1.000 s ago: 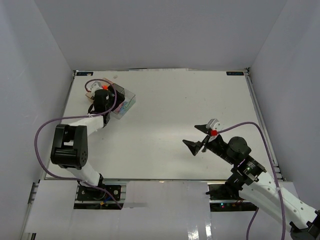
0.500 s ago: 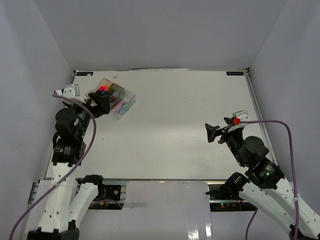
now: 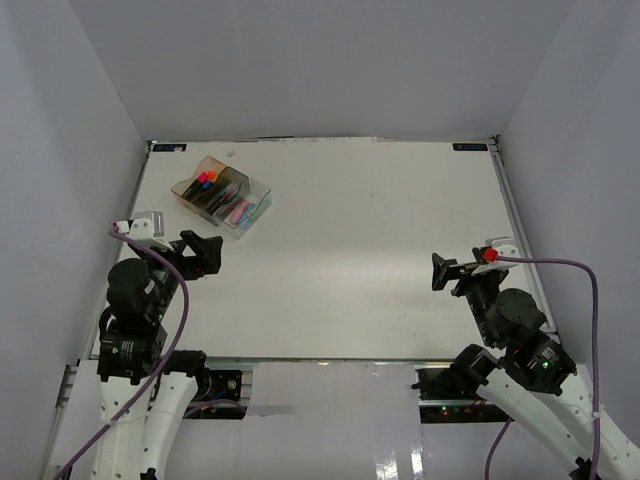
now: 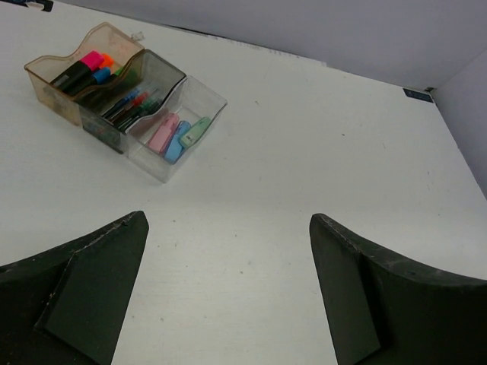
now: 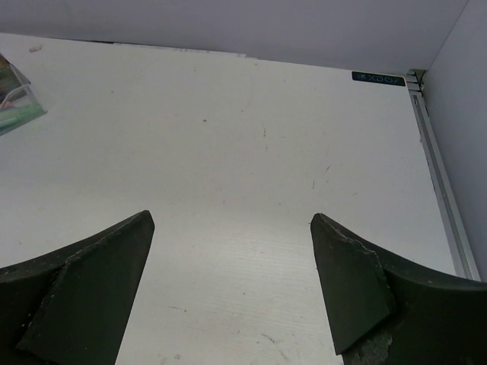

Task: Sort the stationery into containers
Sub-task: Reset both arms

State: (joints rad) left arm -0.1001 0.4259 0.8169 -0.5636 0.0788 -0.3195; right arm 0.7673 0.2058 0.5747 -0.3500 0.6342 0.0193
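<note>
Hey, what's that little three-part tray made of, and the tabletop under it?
The tray looks like hard transparent plastic, tinted amber, grey and clear, glossy: the markers show through its walls. The tabletop looks like matte white laminate or painted board, faintly scuffed; I can't tell which.

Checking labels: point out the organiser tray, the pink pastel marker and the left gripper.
organiser tray (image 4: 52,96): left wrist view, amber compartment's outer wall.
pink pastel marker (image 4: 162,134): left wrist view, mid-barrel.
left gripper (image 4: 228,220): left wrist view, midway between fingertips.
</note>
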